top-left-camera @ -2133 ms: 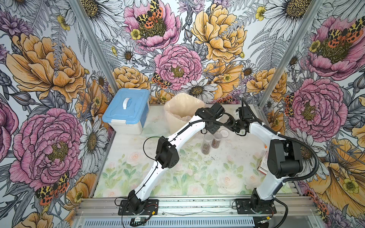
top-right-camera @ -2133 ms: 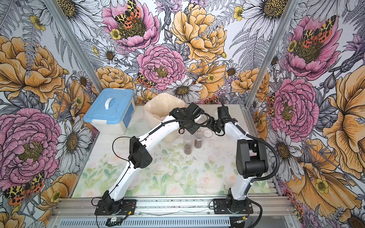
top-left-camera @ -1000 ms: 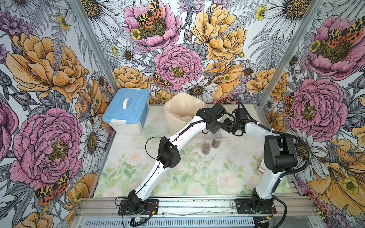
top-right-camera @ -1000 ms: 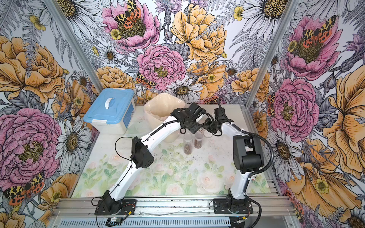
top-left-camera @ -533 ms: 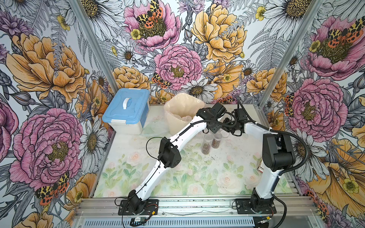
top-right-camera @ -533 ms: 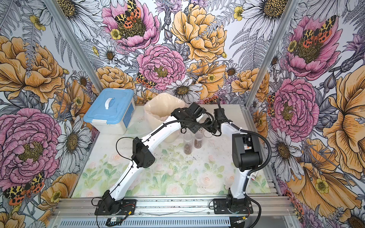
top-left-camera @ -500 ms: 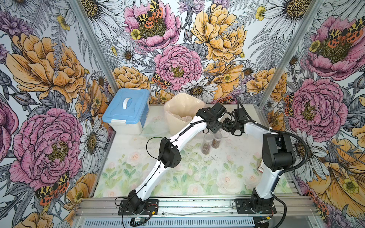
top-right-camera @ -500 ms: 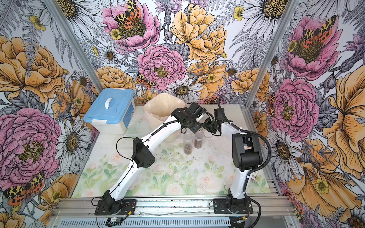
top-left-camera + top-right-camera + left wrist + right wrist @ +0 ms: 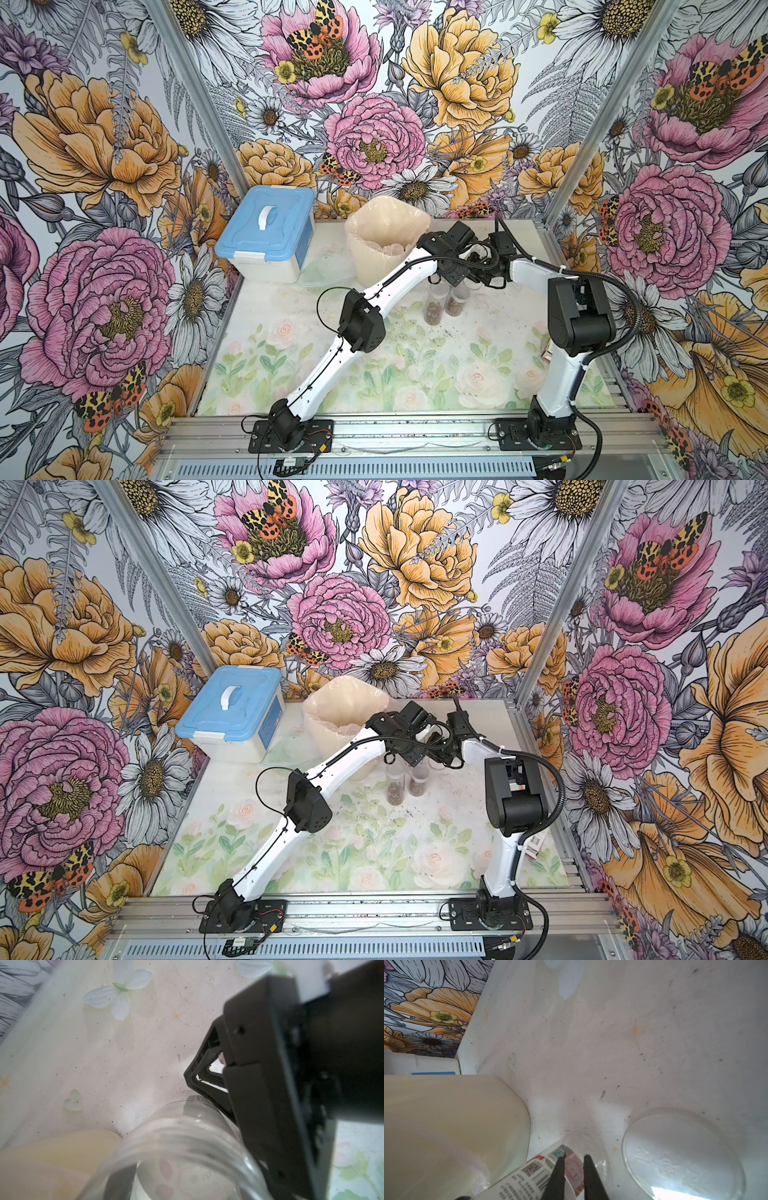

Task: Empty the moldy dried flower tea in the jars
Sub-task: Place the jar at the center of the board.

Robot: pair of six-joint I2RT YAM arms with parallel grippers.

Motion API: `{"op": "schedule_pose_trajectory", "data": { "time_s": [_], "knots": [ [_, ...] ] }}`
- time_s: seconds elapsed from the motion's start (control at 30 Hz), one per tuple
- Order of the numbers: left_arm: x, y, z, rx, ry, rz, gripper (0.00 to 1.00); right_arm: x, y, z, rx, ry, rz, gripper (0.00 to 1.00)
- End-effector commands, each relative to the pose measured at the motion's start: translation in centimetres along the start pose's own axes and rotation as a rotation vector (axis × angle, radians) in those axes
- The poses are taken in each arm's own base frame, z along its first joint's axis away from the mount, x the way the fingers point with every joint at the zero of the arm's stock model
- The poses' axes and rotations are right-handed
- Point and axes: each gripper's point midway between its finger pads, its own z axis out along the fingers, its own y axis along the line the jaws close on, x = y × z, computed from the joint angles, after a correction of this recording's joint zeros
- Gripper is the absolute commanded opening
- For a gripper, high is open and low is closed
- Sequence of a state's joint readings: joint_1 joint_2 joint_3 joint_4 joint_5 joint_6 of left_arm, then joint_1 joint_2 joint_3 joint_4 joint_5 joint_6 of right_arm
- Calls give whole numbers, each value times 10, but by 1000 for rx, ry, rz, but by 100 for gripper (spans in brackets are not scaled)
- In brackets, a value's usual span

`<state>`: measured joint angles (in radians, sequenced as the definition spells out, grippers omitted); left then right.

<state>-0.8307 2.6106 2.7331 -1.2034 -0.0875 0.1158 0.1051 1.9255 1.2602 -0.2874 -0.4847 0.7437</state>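
Note:
Two clear jars (image 9: pixel 434 309) (image 9: pixel 456 302) stand upright mid-table in both top views (image 9: pixel 395 789), with brown moldy dried flower tea in their lower part. A third jar (image 9: pixel 529 1172), with a red-and-white label, lies tilted beside the bin. Its open mouth (image 9: pixel 187 1136) faces the left wrist camera and no tea shows inside. My left gripper (image 9: pixel 455 274) is at this jar, its fingers hidden. My right gripper (image 9: pixel 574 1156) is shut, fingertips resting on the label. Its black housing (image 9: pixel 259 1084) fills the right part of the left wrist view.
A cream bin (image 9: pixel 386 241) with a plastic liner stands at the back, right next to the tilted jar. A round translucent lid (image 9: pixel 683 1155) lies flat on the table. A blue-lidded box (image 9: pixel 266 237) sits back left. Dark specks dot the tabletop.
The right arm has swung in closer to the left gripper beside the bin. The two standing jars have stayed where they were.

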Motion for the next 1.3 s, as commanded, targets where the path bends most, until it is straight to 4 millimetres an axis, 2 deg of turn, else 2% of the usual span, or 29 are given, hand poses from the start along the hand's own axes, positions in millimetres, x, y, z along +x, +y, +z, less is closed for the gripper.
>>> {"op": "schedule_pose_trajectory", "data": {
  "time_s": [0.0,0.3,0.5,0.73,1.1,1.27],
  "knots": [
    [3,-2,1,27,10,-21,77,-5,4,-3,-12,-7,0,20],
    [-10,13,-19,3,-41,-71,90,-24,11,-16,1,-77,-20,30],
    [-18,20,-34,-11,-73,-82,95,-32,14,-26,3,-113,-28,34],
    [-30,23,-58,-12,-127,-101,99,-41,10,-36,32,-162,-29,40],
    [-61,19,-112,44,-276,-130,99,-62,10,-69,56,-267,-39,55],
    [-60,12,-117,81,-277,-131,99,-63,6,-77,68,-285,-45,60]
  ]
}}
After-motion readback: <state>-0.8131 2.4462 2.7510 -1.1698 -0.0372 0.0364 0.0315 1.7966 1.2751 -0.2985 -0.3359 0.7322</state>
